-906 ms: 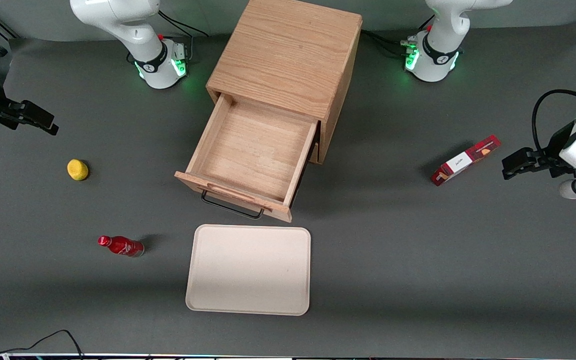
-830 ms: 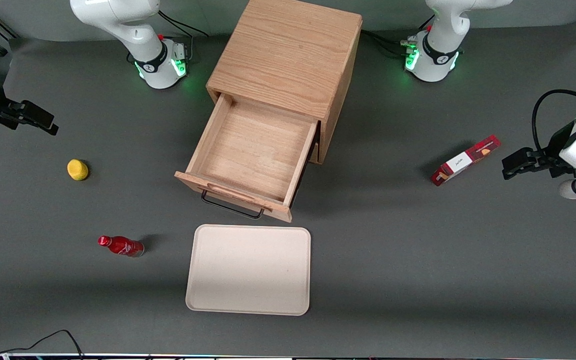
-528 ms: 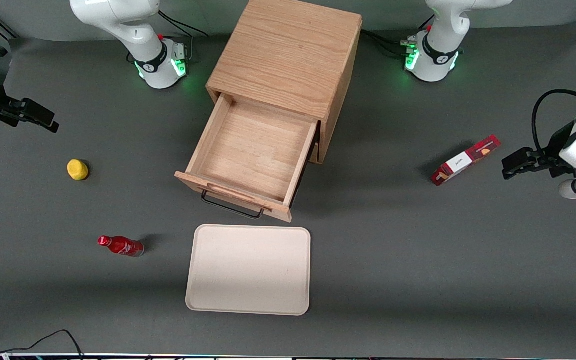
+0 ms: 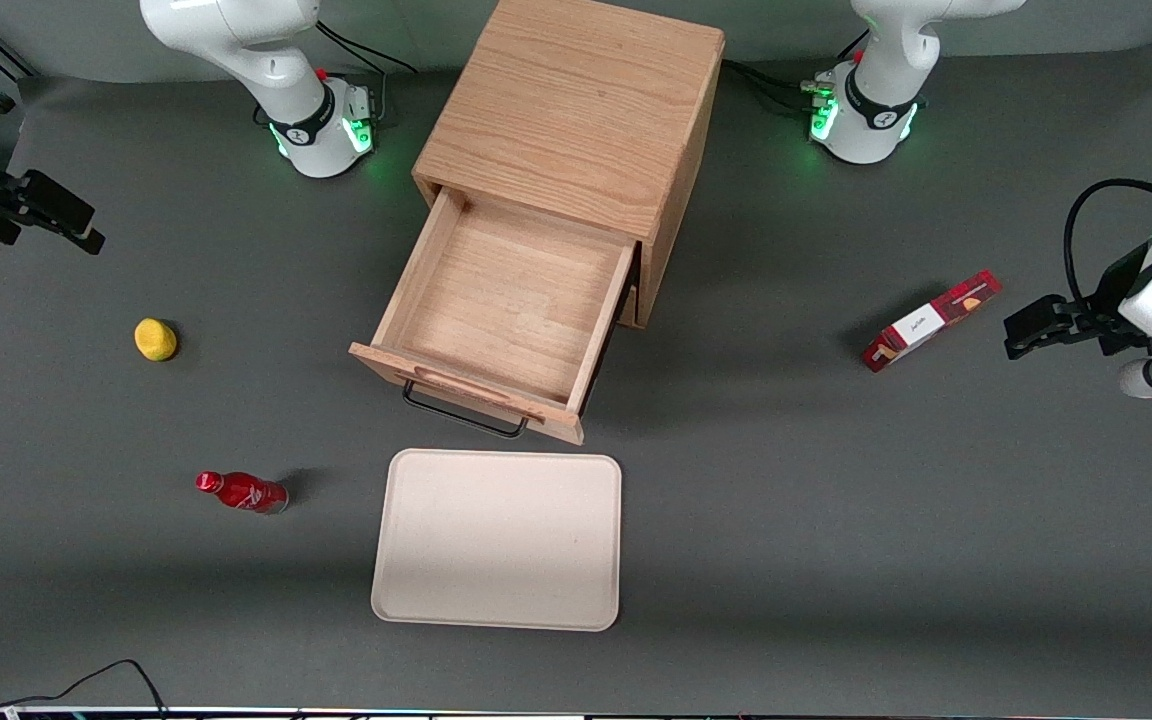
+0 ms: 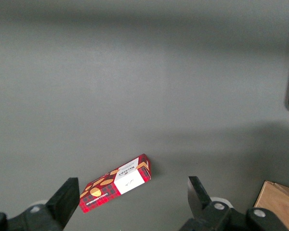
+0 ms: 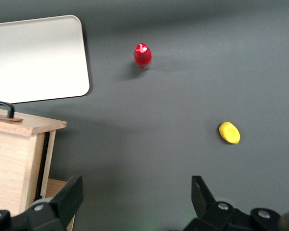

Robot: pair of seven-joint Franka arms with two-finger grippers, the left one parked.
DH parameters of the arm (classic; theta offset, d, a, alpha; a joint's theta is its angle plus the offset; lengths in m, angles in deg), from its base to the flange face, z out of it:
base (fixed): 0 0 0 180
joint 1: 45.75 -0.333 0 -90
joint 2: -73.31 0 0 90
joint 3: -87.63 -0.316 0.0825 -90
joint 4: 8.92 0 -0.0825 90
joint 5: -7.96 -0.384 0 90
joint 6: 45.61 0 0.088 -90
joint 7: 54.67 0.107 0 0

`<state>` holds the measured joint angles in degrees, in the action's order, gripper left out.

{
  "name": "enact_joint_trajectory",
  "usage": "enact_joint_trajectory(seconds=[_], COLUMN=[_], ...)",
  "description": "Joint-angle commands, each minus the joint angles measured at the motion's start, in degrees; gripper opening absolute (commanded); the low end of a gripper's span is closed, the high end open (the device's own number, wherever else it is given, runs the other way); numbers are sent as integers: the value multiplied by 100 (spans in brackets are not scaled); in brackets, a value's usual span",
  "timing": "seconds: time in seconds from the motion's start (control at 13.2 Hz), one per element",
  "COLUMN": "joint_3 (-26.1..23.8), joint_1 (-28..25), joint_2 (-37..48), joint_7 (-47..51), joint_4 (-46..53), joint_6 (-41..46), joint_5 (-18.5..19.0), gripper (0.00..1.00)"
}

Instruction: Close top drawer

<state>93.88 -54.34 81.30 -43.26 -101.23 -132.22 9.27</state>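
The top drawer (image 4: 516, 290) of the oak cabinet (image 4: 576, 110) stands pulled far out and is empty. Its black wire handle (image 4: 463, 415) faces the front camera under the wooden lip. My gripper (image 4: 61, 220) hangs open and empty above the table, far off toward the working arm's end and well away from the drawer. In the right wrist view the gripper (image 6: 135, 192) has its fingers wide apart, and a corner of the drawer's front (image 6: 19, 126) with an end of the handle (image 6: 2, 106) shows. The lower drawer is hidden under the open one.
A beige tray (image 4: 498, 540) lies in front of the drawer, nearer the camera. A red bottle (image 4: 241, 492) lies beside the tray. A yellow fruit (image 4: 155, 339) lies nearer my gripper. A red box (image 4: 931, 320) lies toward the parked arm's end.
My gripper has drifted a little farther from the front camera and toward the working arm's end of the table. The drawer and the other objects have not moved.
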Motion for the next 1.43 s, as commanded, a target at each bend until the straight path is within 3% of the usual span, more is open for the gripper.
enact_joint_trajectory(seconds=[0.0, 0.23, 0.45, 0.75, 0.91, 0.98, 1.13, 1.21, 1.36], joint_3=[51, -158, -334, -1370, -1609, -1705, -1759, -1733, -1768], joint_1=[-2, -37, -46, -46, -55, -55, -29, -29, -37], joint_2=[-263, -316, -482, -1315, -1808, -2106, -2696, -2803, -3153], joint_7=[-59, -24, -6, 11, -94, -390, -2492, -3042, -3214], joint_4=[456, 634, 835, 1669, 2048, 2258, 2829, 2901, 3225], joint_6=[135, 215, 197, 83, 57, 13, 56, 57, 65], joint_5=[-61, -96, -1017, -1081, -967, -958, -905, -896, -905], gripper=[100, 100, 100, 100, 100, 100, 100, 100, 100])
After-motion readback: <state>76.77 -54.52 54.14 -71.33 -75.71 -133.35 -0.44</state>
